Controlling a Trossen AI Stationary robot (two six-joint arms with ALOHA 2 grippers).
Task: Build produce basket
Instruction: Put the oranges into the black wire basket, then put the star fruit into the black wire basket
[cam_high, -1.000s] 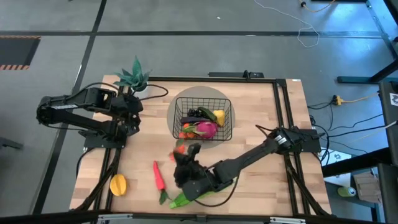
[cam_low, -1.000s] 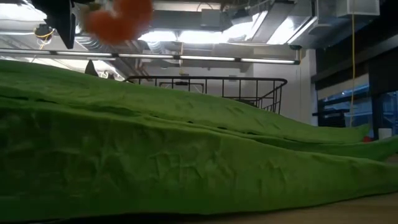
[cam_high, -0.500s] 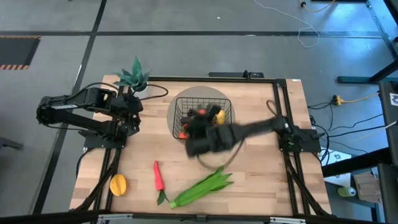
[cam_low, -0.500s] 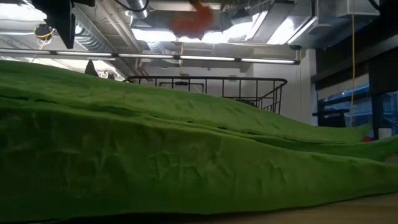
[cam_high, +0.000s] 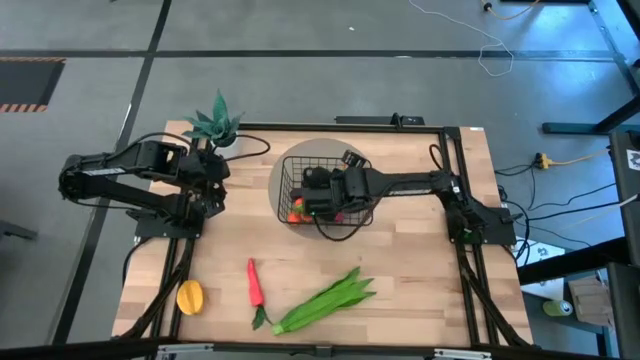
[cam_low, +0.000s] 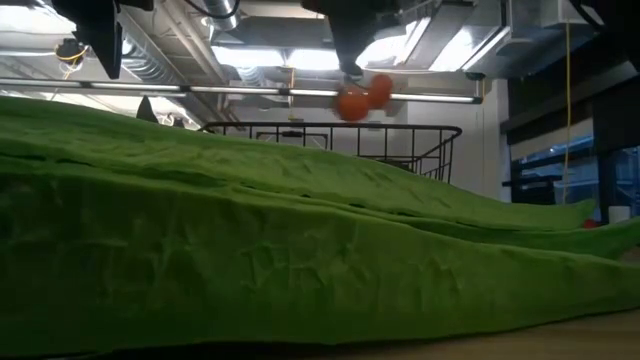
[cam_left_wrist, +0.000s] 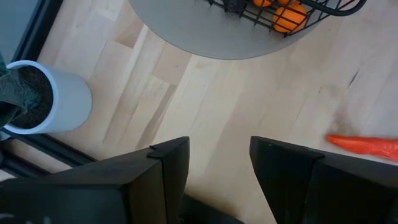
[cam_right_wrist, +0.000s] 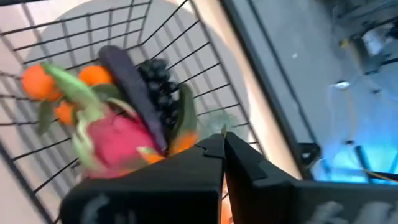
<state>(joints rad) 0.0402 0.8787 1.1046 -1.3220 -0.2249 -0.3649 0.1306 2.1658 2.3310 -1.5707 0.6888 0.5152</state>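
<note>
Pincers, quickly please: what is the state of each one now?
Left pincer: open, empty, by the white pot.
Right pincer: shut on orange toy tomatoes, above the black wire-grid basket.

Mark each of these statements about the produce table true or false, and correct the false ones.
1. The right gripper hangs over the basket. True.
2. The right gripper holds nothing. False: it is shut on the orange tomatoes.
3. The long green leafy bundle lies in the basket. False: it lies on the table.
4. The red pepper and yellow mango lie outside the basket. True.
5. The left gripper is shut. False: it is open, near the potted plant.
</note>
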